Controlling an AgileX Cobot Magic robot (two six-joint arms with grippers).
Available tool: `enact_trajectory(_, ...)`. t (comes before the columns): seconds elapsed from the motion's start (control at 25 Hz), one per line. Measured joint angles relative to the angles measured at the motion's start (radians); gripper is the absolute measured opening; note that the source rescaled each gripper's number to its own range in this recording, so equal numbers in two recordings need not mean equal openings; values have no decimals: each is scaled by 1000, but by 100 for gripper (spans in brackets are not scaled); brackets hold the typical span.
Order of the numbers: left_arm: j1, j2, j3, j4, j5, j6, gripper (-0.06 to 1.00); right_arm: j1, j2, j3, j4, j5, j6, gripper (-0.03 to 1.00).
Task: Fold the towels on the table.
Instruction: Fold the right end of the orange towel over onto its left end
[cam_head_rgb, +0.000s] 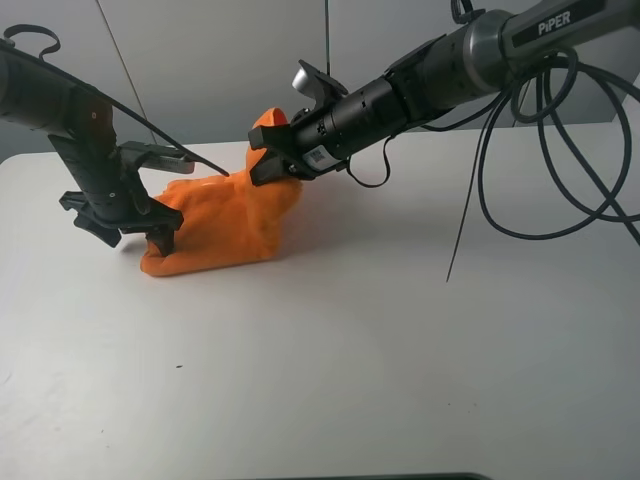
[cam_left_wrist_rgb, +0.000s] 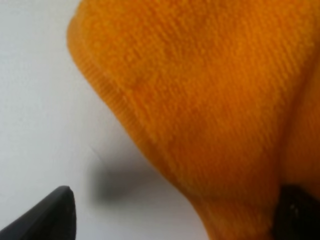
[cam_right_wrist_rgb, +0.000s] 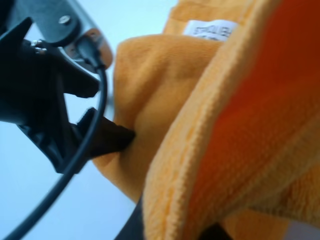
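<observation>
The orange towel (cam_head_rgb: 225, 225) lies bunched up on the white table (cam_head_rgb: 400, 330), left of centre. My right gripper (cam_head_rgb: 268, 155) is shut on an upper edge of the towel and holds that part raised, so a peak of cloth (cam_head_rgb: 268, 120) stands above the jaws. In the right wrist view the towel (cam_right_wrist_rgb: 240, 130) fills the middle and right of the frame, with its white label (cam_right_wrist_rgb: 212, 27) at the far edge. My left gripper (cam_head_rgb: 130, 228) is open at the towel's lower left end, one fingertip (cam_head_rgb: 165, 238) against the cloth. In the left wrist view the towel (cam_left_wrist_rgb: 200, 90) lies on the table between the spread fingertips (cam_left_wrist_rgb: 50, 215).
Black cables (cam_head_rgb: 480, 200) loop down from the right arm over the table's right back area. A thin cable (cam_head_rgb: 150, 125) runs along the left arm. A tiny dark speck (cam_head_rgb: 178, 365) marks the tabletop in front of the towel.
</observation>
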Motion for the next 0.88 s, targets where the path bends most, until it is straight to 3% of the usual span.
enact_trajectory(0.44,0,0,0,4,-3,12,100,15,191,-207,114,145,-14,6)
enact_trajectory(0.88,0,0,0,2,-8,26,100,15,256,-234,137,215,-14,6)
